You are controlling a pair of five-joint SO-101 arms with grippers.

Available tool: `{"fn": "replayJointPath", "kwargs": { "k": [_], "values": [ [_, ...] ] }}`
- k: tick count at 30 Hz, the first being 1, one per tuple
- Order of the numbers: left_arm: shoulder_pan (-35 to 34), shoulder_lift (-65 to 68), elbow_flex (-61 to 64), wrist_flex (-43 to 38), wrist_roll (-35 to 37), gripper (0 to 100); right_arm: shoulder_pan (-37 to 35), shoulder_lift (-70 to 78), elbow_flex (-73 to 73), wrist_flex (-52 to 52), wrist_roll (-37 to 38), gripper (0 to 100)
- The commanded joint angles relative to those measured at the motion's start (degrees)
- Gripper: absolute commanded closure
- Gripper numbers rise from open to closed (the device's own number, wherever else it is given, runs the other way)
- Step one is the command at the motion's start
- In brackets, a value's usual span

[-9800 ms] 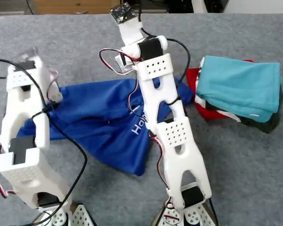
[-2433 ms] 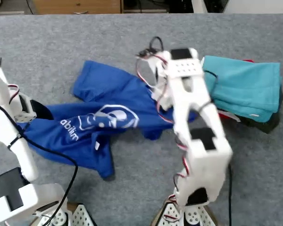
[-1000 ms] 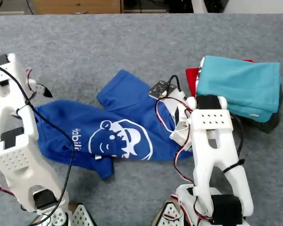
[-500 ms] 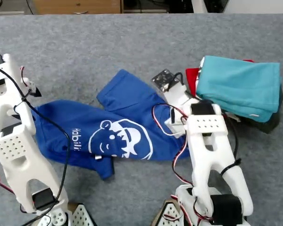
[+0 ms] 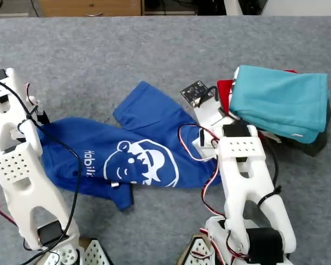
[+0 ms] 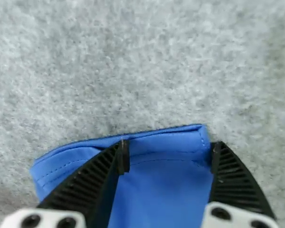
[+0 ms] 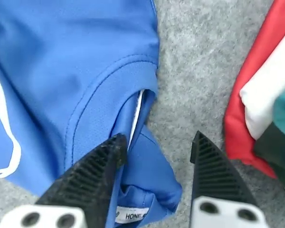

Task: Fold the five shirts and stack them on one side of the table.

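Royal-blue fabric shirt (image 5: 99,141) with a white cartoon-face print, lying spread and creased, print side up, across the middle and left of the grey felt-like counter (image 5: 154,49), one sleeve pointing toward the far edge. The shirt's right end lies near a stack of folded shirts at the counter's right side: a teal shirt (image 5: 278,102) on top, a dark shirt below it, and a red shirt at the bottom. In the right wrist view a white layer (image 7: 261,102) shows between the red shirt (image 7: 249,61) and the darker cloth. The left arm (image 5: 22,165) stands at the shirt's left end. Its tool (image 6: 168,154) has its fingers apart, and a stitched edge of the blue shirt (image 6: 156,190) lies between them on the counter. The right arm (image 5: 243,160) stands between the blue shirt and the stack. Its tool (image 7: 157,140) is likewise spread apart, poised above the collar region of the blue shirt (image 7: 61,71), with the red shirt just beside one finger.
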Motion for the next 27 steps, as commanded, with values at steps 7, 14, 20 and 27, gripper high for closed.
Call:
{"fn": "replayJointPath", "kwargs": {
  "k": [7,14,20,27],
  "values": [
    [-0.79,0.40,-5.54,0.70,0.44,72,-0.75,-1.45,0.04,-1.05,-0.62,76.8],
    [-0.62,0.48,-8.00,0.62,0.26,72,-0.57,1.71,0.13,-3.34,-0.62,76.8],
    [-0.35,0.57,-8.00,0.35,0.35,72,-0.57,2.24,-0.04,-3.34,-0.62,76.8],
    [0.44,5.85,-9.32,0.35,0.53,73,-0.66,2.24,0.31,-3.34,-0.62,76.8]
  ]
}}
